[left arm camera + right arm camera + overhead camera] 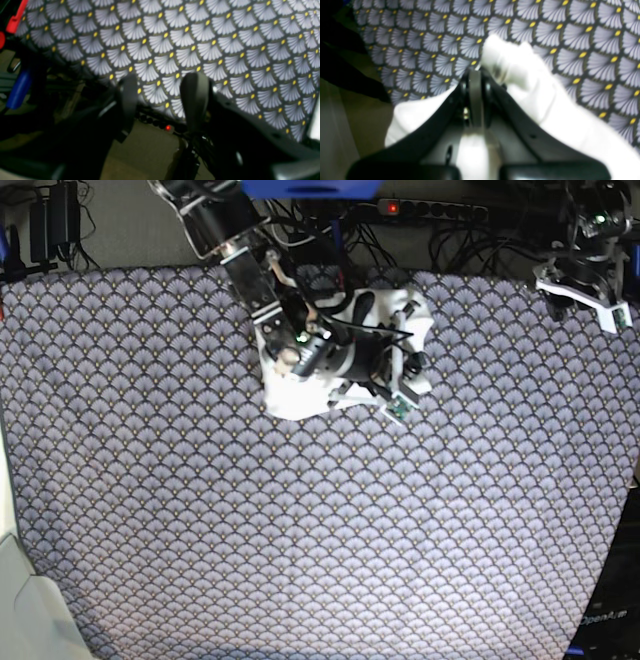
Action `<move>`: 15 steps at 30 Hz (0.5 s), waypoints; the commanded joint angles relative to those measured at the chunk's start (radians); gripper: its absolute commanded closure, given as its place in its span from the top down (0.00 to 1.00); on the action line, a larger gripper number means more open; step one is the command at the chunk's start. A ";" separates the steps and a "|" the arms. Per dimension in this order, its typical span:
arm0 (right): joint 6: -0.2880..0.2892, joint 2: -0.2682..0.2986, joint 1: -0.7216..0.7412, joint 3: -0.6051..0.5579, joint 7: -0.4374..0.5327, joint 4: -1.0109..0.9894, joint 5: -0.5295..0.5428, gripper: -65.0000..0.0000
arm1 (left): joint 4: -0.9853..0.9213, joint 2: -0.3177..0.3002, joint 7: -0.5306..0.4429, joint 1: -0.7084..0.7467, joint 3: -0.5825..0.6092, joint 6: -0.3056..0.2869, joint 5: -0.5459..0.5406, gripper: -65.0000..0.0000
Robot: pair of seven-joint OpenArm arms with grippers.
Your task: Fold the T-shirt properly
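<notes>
White cotton, soft and light: the T-shirt (300, 395) sits bunched in 1 heap near the far edge of the patterned counter (300, 540), no flat panel showing. It'll drape and slip, so nothing holds shape unless tensioned from 2 points. I've got the right end effector (475, 75) clamped tight on a fold of the fabric, cloth spilling out both sides of the jaws in the wrist view. Left end effector (161, 100) hangs partly parted over bare counter at the edge, gripping nothing, well apart from the heap. Print isn't visible from any view, so I can't tell which part of the shirt I'm pinching, probably a hem or sleeve edge. My call: take hold at seam corners, shoulders or hem, not mid-panel, and spread it flat before any fold.
</notes>
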 commanded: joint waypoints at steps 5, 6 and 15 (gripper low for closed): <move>0.002 -0.014 0.063 0.006 0.062 -0.058 0.013 0.00 | 0.019 -0.008 -0.017 0.021 -0.008 -0.003 -0.005 0.46; 0.002 -0.014 0.071 0.006 0.075 -0.083 0.013 0.00 | 0.019 -0.008 -0.017 0.021 -0.008 -0.003 -0.005 0.46; 0.002 -0.003 -0.004 0.001 0.054 0.100 0.011 0.00 | 0.019 -0.007 -0.017 0.021 -0.008 -0.003 -0.007 0.46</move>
